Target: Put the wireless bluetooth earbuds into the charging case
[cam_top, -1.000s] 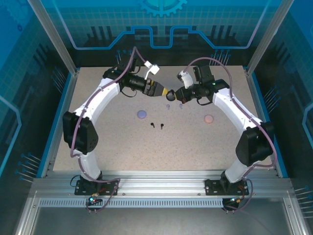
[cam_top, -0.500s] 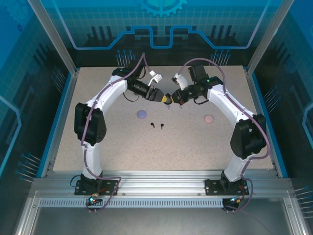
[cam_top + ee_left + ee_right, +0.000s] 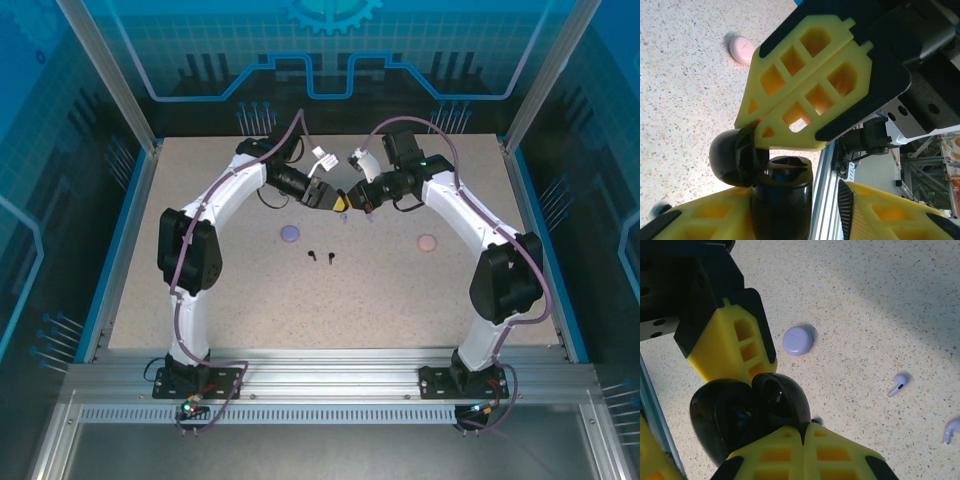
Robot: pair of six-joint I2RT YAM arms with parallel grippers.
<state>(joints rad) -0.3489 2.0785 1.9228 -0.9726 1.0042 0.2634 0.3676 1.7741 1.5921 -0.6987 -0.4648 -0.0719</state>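
Observation:
A black charging case point(image 3: 346, 200) hangs open above the table's far middle, between both grippers. My right gripper point(image 3: 802, 430) is shut on the edge of its lid point(image 3: 782, 395). The left gripper point(image 3: 797, 195) straddles the case body point(image 3: 782, 200). One finger touches the body and a gap shows before the other pad point(image 3: 846, 200), so it is open. Two lavender earbuds point(image 3: 898, 385) point(image 3: 952, 430) lie on the table below. Two black earbuds point(image 3: 313, 256) point(image 3: 330, 259) lie nearer the middle.
A closed lavender case point(image 3: 290, 233) lies left of the black earbuds and a closed pale pink case point(image 3: 427, 242) to the right. The speckled table point(image 3: 400, 300) is bounded by blue walls and an aluminium frame.
My left arm has reached in towards the right gripper and its jaws have narrowed around the black case body. The right gripper has shifted slightly left, still holding the lid.

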